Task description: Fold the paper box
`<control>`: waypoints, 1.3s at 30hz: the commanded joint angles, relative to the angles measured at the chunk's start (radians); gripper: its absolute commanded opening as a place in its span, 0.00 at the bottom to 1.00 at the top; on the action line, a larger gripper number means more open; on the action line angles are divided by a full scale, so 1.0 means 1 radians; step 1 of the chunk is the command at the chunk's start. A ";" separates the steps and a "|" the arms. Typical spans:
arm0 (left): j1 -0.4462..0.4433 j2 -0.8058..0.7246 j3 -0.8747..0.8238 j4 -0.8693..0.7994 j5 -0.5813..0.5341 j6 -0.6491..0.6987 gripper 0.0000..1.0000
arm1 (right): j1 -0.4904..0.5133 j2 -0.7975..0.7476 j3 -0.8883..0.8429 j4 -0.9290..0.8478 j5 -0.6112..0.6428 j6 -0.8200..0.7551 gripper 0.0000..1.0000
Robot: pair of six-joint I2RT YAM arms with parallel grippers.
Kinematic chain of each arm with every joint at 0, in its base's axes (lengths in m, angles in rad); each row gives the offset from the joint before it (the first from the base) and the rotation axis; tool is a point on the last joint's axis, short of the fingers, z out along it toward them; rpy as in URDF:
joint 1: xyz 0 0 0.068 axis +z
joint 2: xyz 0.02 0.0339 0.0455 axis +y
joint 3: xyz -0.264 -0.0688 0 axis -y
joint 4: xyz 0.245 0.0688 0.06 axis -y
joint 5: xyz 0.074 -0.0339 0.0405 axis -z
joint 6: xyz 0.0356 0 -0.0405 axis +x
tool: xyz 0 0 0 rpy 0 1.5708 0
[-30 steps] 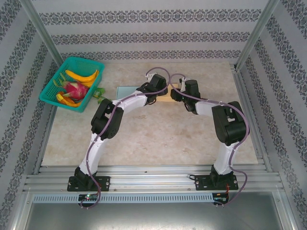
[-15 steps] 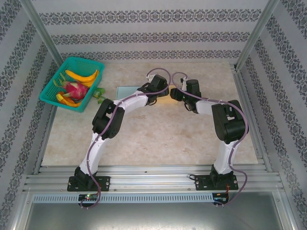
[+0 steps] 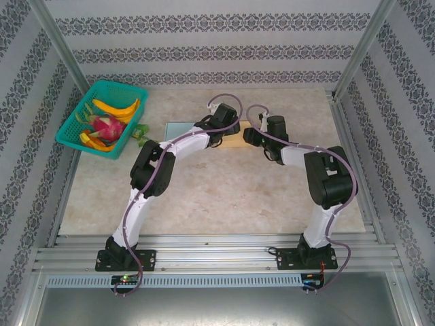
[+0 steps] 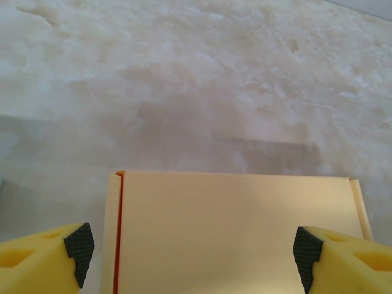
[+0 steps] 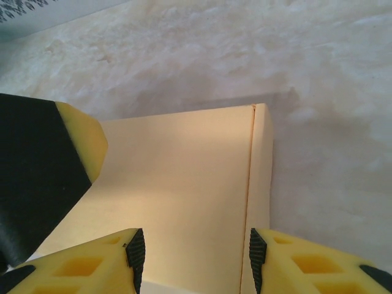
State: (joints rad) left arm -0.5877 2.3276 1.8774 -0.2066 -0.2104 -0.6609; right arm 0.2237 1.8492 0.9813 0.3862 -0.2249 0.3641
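Open table (image 3: 224, 197) along near edge, basket (image 3: 124, 86) blocking far-left corner, left tool (image 4: 190, 245) and right tool (image 5: 191, 248) crowding box (image 4: 233, 220)

white links (image 3: 134, 212), black joints (image 3: 151, 168), purple cables (image 3: 223, 97), yellow fingers (image 4: 37, 257) tipped with black pads (image 4: 79, 243)

No readable text is showing.
The paper box (image 4: 236, 233) is presenting a plain cream face with no print, label or number on it, and the walls (image 3: 204, 26) are carrying only repeating ornamental bands, which are not forming letters or signs.
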 commanded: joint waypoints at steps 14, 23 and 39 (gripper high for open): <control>-0.001 -0.429 -0.452 0.137 -0.071 0.099 0.88 | -0.032 -0.306 -0.191 -0.047 0.221 -0.085 0.53; -0.002 -0.696 -0.810 0.315 -0.113 0.179 0.91 | -0.046 -0.449 -0.282 -0.040 0.361 -0.110 0.98; -0.002 -1.115 -1.255 0.474 -0.146 0.314 1.00 | -0.138 -0.495 -0.364 0.031 0.514 -0.229 0.98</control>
State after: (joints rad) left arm -0.5877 1.2716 0.6746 0.2024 -0.3054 -0.3691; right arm 0.1036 1.3750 0.6281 0.3717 0.2913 0.1555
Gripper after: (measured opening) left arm 0.997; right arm 0.977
